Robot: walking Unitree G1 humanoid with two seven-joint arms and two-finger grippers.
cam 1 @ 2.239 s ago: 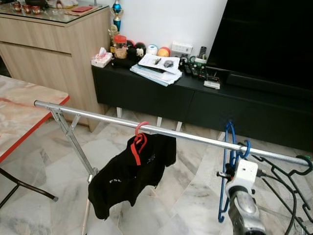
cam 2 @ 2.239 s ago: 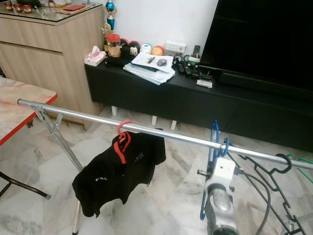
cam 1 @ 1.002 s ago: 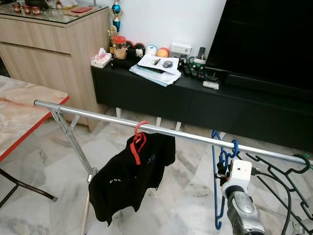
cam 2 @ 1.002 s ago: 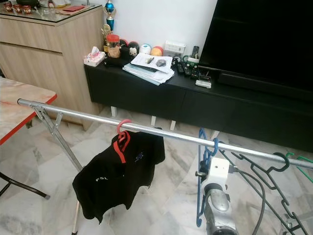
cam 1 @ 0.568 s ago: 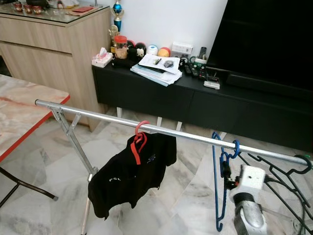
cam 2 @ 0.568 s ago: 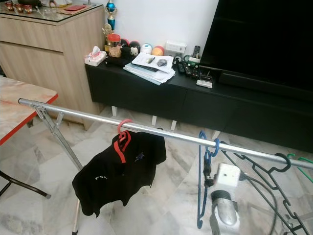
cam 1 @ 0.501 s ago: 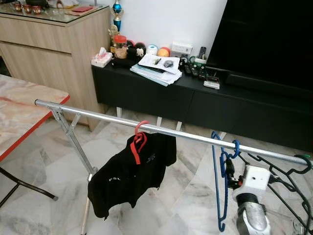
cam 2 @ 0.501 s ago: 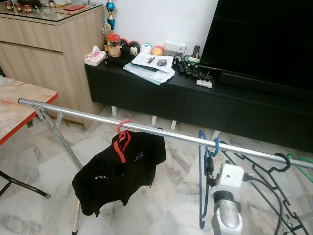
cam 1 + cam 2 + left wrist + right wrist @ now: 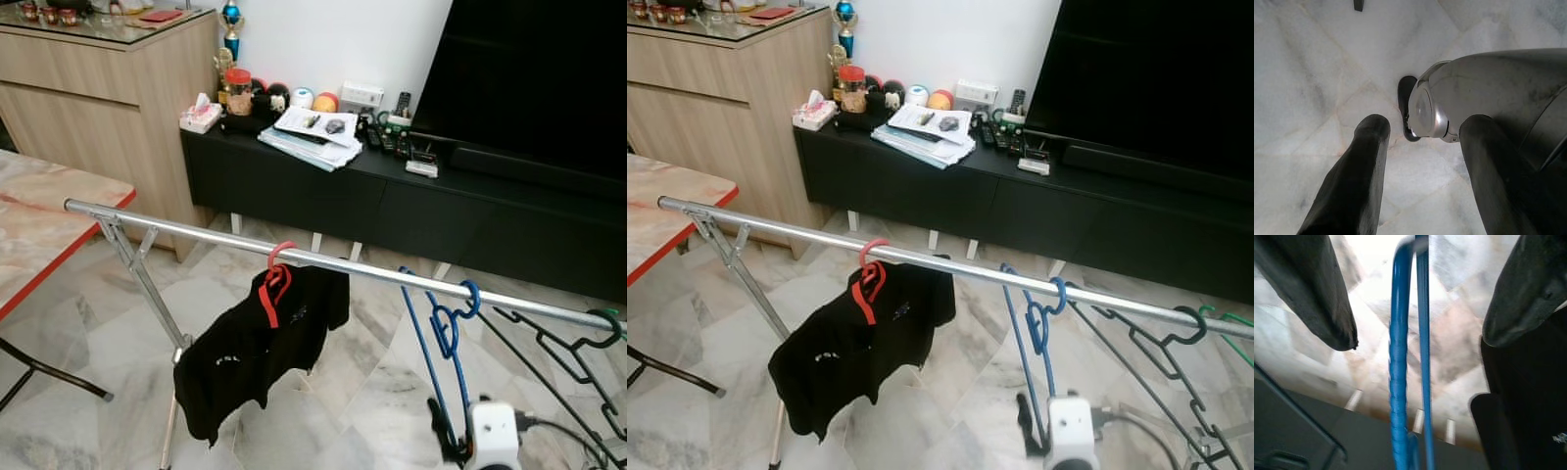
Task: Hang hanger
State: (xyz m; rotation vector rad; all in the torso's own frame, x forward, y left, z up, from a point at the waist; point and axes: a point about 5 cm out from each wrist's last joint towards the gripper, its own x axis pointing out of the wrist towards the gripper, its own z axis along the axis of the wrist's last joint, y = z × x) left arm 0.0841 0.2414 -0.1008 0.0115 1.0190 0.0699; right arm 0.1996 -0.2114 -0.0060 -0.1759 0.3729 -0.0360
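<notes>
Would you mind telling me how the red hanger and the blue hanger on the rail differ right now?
The red hanger carries a black shirt; the blue hanger hangs bare. The red hanger sits near the middle of the rail, the blue hanger further toward the robot's right, next to the black hangers. The open right claw straddles the blue hanger; nothing is near the red one. Both hook over the rail.

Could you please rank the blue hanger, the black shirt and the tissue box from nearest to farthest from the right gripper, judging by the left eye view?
1. Blue hanger: hooked on the rail right above the right gripper, its lower part beside it.
2. Black shirt: on the red hanger, farther along the rail to the robot's left.
3. Tissue box: on the black cabinet's left end, by the back wall.
</notes>
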